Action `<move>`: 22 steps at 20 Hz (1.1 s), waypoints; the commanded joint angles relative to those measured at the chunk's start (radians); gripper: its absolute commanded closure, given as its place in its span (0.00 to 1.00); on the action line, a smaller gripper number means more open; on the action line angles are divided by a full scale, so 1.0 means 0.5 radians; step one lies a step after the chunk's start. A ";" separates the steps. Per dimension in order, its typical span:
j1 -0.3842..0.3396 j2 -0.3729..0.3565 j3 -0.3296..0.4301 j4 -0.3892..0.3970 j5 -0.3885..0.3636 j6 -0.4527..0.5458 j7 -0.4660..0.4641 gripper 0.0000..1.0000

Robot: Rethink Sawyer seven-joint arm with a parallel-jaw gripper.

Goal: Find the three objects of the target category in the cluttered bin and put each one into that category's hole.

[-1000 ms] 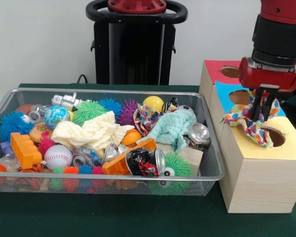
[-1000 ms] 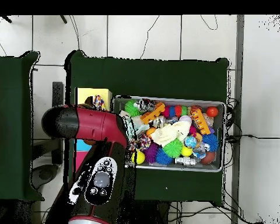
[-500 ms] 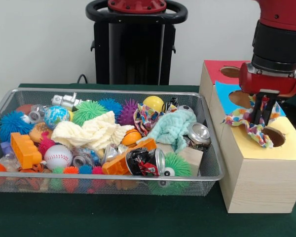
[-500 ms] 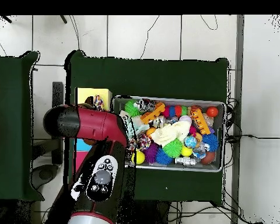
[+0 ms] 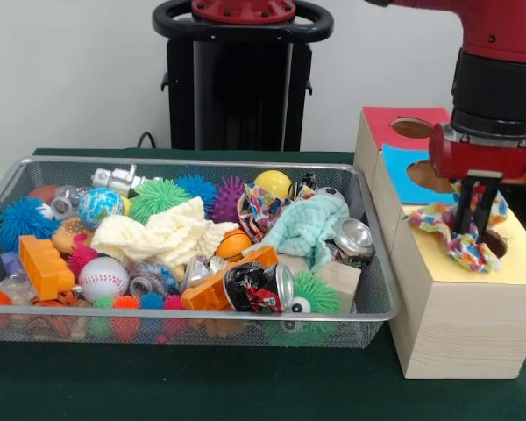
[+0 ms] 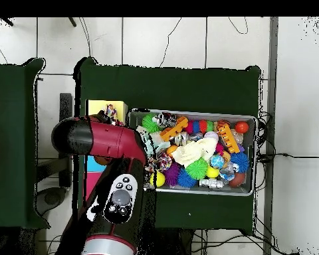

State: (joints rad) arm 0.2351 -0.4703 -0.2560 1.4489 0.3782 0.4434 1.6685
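My gripper (image 5: 473,230) is shut on a confetti cloth (image 5: 445,224) over the yellow top (image 5: 522,259) of the near wooden box. The cloth drapes on the yellow top, just left of the round hole (image 5: 497,246), which the fingers and cloth partly hide. The wire mesh bin (image 5: 193,163) stands to the left, full of toys. A second confetti cloth (image 5: 261,210) lies in it at the back middle. In the overhead view my arm covers the boxes; only parts of the yellow, blue and red tops and the bin (image 6: 255,156) show.
A blue-topped box (image 5: 401,175) and a red-topped box (image 5: 381,123) stand behind the yellow one. The bin holds a cream cloth (image 5: 162,232), a mint-green cloth (image 5: 307,226), spiky balls, cans, an orange brick (image 5: 42,263) and a baseball (image 5: 103,278).
My gripper has moved only slightly along the yellow top with the confetti cloth, and is still at the hole's left edge. The bin's contents have not moved.
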 commanded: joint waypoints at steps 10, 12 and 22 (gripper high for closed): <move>-0.174 0.147 0.469 0.316 -0.069 -0.756 0.429 1.00; -0.179 0.159 0.467 0.312 -0.045 -0.709 0.419 1.00; -0.041 0.248 0.219 0.159 0.023 -0.185 0.414 1.00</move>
State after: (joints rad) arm 0.1944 -0.4471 -0.1496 1.5297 0.3640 0.1384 1.6685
